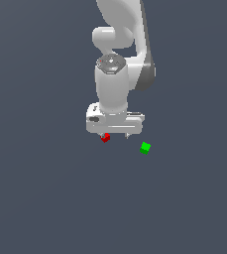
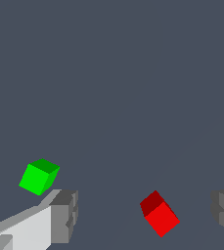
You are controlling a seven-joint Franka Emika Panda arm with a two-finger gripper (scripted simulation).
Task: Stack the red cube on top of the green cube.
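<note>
The red cube lies on the grey floor, just under the gripper's finger on the exterior view's left. My gripper hangs low over it, open. In the wrist view the red cube sits in the gap between the two grey fingertips, touching neither and nearer to one of them. The green cube rests on the floor outside the fingers, a short way off to the exterior view's right of the gripper.
The white arm rises above the gripper and reaches to the top of the exterior view. A plain dark grey floor surrounds both cubes.
</note>
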